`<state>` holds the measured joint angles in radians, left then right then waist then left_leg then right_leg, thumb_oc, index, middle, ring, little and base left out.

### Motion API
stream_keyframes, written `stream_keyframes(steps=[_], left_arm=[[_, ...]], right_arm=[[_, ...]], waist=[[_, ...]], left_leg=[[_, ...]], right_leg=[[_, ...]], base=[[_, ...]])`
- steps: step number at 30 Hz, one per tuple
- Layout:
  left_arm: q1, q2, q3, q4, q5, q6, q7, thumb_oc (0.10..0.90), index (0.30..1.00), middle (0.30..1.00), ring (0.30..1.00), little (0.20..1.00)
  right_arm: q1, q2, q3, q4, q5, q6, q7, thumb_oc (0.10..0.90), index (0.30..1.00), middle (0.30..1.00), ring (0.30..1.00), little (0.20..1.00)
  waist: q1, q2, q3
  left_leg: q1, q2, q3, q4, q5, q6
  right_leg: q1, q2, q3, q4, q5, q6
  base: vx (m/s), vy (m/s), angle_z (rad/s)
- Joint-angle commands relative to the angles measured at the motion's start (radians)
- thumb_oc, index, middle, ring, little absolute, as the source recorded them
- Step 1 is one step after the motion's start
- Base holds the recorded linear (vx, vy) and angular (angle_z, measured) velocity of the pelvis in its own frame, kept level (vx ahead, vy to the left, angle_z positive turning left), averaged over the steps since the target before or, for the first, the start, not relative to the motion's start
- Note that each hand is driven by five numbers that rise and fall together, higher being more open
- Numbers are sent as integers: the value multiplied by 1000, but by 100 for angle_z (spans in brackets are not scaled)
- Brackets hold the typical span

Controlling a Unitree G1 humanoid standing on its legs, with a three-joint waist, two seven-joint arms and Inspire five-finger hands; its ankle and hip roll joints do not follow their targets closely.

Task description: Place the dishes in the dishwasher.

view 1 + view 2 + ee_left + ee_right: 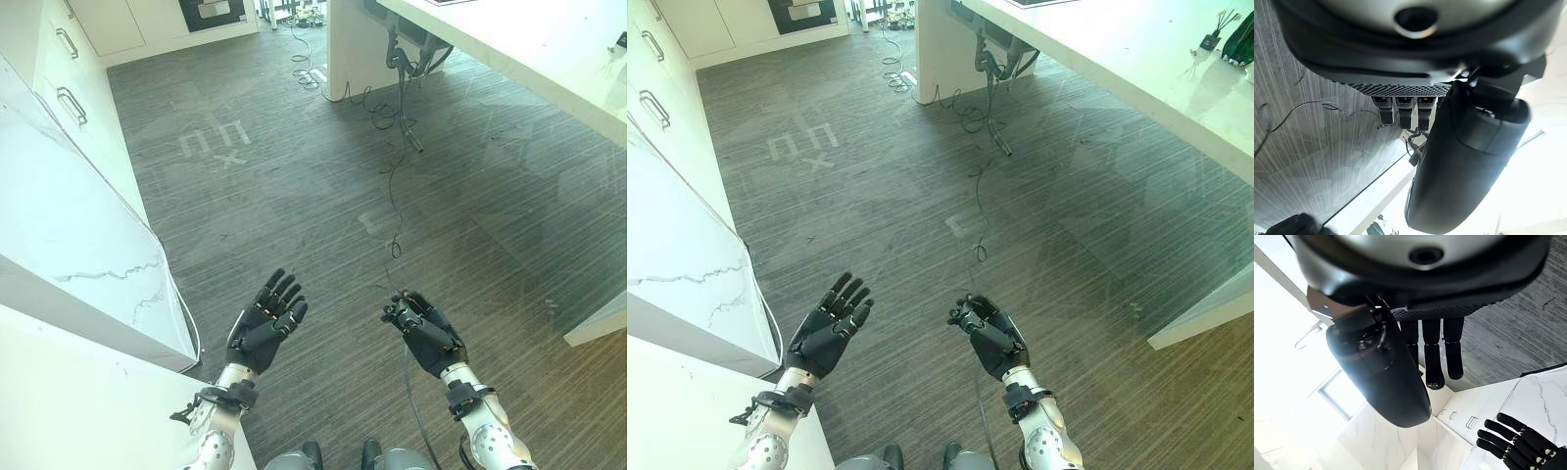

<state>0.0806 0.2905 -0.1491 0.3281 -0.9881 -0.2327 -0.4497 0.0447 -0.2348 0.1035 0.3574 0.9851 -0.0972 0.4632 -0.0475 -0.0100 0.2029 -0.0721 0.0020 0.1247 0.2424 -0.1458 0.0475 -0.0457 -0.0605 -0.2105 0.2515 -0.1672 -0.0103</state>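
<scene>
Both empty hands, left hand (pixel 263 333) and right hand (pixel 427 334), over floor (pixel 323 196) beside marble counter (pixel 69 235)

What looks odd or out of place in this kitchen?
Loose cables trail across the wood floor from under the counter, an untidy tangle. Both hands, left hand and right hand, are held palm-up and empty above the floor. Nothing looks spilled or broken.
</scene>
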Motion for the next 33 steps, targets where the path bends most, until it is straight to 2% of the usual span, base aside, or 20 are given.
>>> stream_keyframes(steps=[1, 4, 9, 10, 11, 12, 13, 15, 16, 17, 18, 19, 20, 22, 25, 26, 27, 28, 30, 33], left_arm=[[-40, 15, 22, -116, 11, -52, -62, 800, 900, 900, 900, 900], [-33, 9, 32, -113, -25, -29, -68, 800, 900, 900, 900, 900], [-40, 17, 38, -105, 94, -22, 48, 800, 900, 900, 900, 900], [-45, 21, 36, -79, 157, -41, 101, 800, 900, 900, 900, 900], [-49, 23, 36, -66, 171, -51, 94, 800, 900, 900, 900, 900], [-53, 29, 42, -57, 202, -53, 83, 800, 900, 900, 900, 900], [-56, 34, 45, -52, 224, -53, 91, 800, 900, 900, 900, 900], [-80, 44, 51, 0, 318, -61, 122, 800, 900, 900, 900, 900], [-97, 54, 40, 67, 390, -82, 151, 800, 900, 900, 900, 900], [-104, 57, 33, 99, 432, -90, 169, 800, 900, 900, 900, 900], [-107, 66, 13, 156, 499, -99, 192, 800, 900, 900, 900, 900], [-106, 66, 6, 177, 525, -105, 203, 800, 900, 900, 900, 900], [-97, 69, -2, 224, 570, -126, 221, 800, 900, 900, 900, 900], [-93, 69, -1, 264, 594, -149, 224, 800, 900, 900, 900, 900], [-103, 87, 0, 295, 674, -163, 238, 800, 900, 900, 900, 900], [-119, 97, -5, 306, 687, -156, 241, 800, 900, 900, 900, 900], [-158, 101, -26, 349, 704, -155, 241, 800, 900, 900, 900, 900], [-175, 104, -49, 370, 735, -160, 256, 800, 900, 900, 900, 900], [-186, 105, -69, 380, 783, -165, 288, 800, 900, 900, 900, 900], [-207, 115, -85, 386, 765, -153, 310, 800, 900, 900, 900, 900]], right_arm=[[-12, -10, -44, -134, 53, -51, 78, 800, 900, 900, 900, 900], [-7, -11, -39, -138, 44, -54, 77, 800, 900, 900, 900, 900], [-7, -25, -38, -141, 27, -43, 31, 800, 900, 900, 900, 900], [-3, -33, -44, -136, -21, -38, 12, 800, 900, 900, 900, 900], [0, -40, -47, -137, -44, -42, 9, 800, 900, 900, 900, 900], [6, -58, -59, -137, -56, -48, 13, 800, 900, 900, 900, 900], [7, -66, -67, -133, -60, -52, 12, 800, 900, 900, 900, 900], [-1, -75, -76, -90, -111, -74, -15, 800, 900, 900, 900, 900], [-13, -84, -75, -49, -151, -79, -35, 800, 900, 900, 900, 900], [-19, -89, -73, -31, -174, -78, -46, 800, 900, 900, 900, 900], [-20, -99, -62, -1, -204, -80, -68, 800, 900, 900, 900, 900], [-17, -104, -57, 8, -209, -79, -76, 800, 900, 900, 900, 900], [-4, -117, -49, 32, -211, -91, -83, 800, 900, 900, 900, 900], [2, -130, -55, 59, -207, -110, -78, 800, 900, 900, 900, 900], [-2, -127, -73, 113, -216, -139, -82, 800, 900, 900, 900, 900], [-6, -118, -80, 133, -235, -151, -97, 800, 900, 900, 900, 900], [-21, -104, -83, 160, -237, -161, -130, 800, 900, 900, 900, 900], [-26, -95, -78, 174, -243, -154, -138, 800, 900, 900, 900, 900], [-40, -93, -65, 206, -266, -140, -124, 800, 900, 900, 900, 900], [-62, -104, -34, 250, -260, -162, -102, 800, 900, 900, 900, 900]], waist=[[10, 7, -61], [13, 7, -61], [7, 7, -57], [2, 3, -50], [0, -4, -44], [8, -34, -25], [14, -45, -6], [13, -36, 19], [8, -20, 21], [5, -9, 24], [4, 28, 27], [2, 37, 27], [2, 48, 31], [-9, 51, 28], [12, 53, 12], [14, 56, 2], [5, 59, -3], [-1, 62, 4], [-1, 66, 12], [-42, 72, 39]], left_leg=[[-7, 110, 9, 58, -102, -96], [-7, 112, 3, 58, -98, -100], [6, 120, 4, 58, -85, -111], [30, 106, 24, 58, -73, -112], [43, 92, 45, 58, -61, -108], [49, 57, 73, 58, 18, -104], [11, 47, 71, 113, 59, -107], [-81, 72, 78, 168, 121, -116], [-77, 94, 98, 78, 156, -126], [-81, 111, 102, 58, 156, -130], [-148, 170, 69, 58, 148, -148], [-174, 188, 52, 58, 149, -154], [-243, 241, 34, 58, 140, -162], [-255, 270, 95, 58, 123, -157], [-241, 198, 68, 58, 104, -129], [-228, 173, 67, 58, 87, -108], [-196, 111, 59, 58, 46, -61], [-165, 82, 60, 58, 12, -30], [-139, 75, 68, 58, -12, -16], [-80, 45, 55, 58, -52, -10]], right_leg=[[-15, -68, -9, 49, -73, 120], [-12, -64, -14, 49, -77, 116], [-10, -46, -14, 49, -82, 102], [-8, -40, -9, 49, -82, 93], [-7, -42, -2, 49, -80, 89], [0, -60, 16, 49, -74, 77], [7, -62, 25, 49, -72, 68], [17, -40, 32, 49, -75, 59], [26, -30, 29, 49, -82, 64], [32, -23, 26, 49, -87, 67], [46, 6, 24, 49, -99, 73], [50, 12, 23, 49, -104, 74], [67, 7, 19, 49, -115, 78], [89, -28, -11, 49, -126, 92], [203, -43, 18, 49, -178, 114], [239, -47, 8, 49, -153, 127], [198, -86, 6, 208, -7, 175], [111, -117, 4, 385, 61, 179], [41, -134, -5, 459, 91, 171], [-64, 19, -27, 347, 43, 146]], base=[[40, -73, 5], [51, -98, 6], [60, -114, 12], [114, -118, 4], [157, -165, 7], [108, -144, 6], [89, -137, 8], [137, 29, 16], [248, 175, 25], [357, 300, 22], [322, 267, 1], [478, 370, -1], [457, 340, -11], [532, 473, -23], [511, 410, -44], [655, 523, -46], [545, 536, 6], [396, 436, 41], [216, 199, 31], [277, 9, -26]])
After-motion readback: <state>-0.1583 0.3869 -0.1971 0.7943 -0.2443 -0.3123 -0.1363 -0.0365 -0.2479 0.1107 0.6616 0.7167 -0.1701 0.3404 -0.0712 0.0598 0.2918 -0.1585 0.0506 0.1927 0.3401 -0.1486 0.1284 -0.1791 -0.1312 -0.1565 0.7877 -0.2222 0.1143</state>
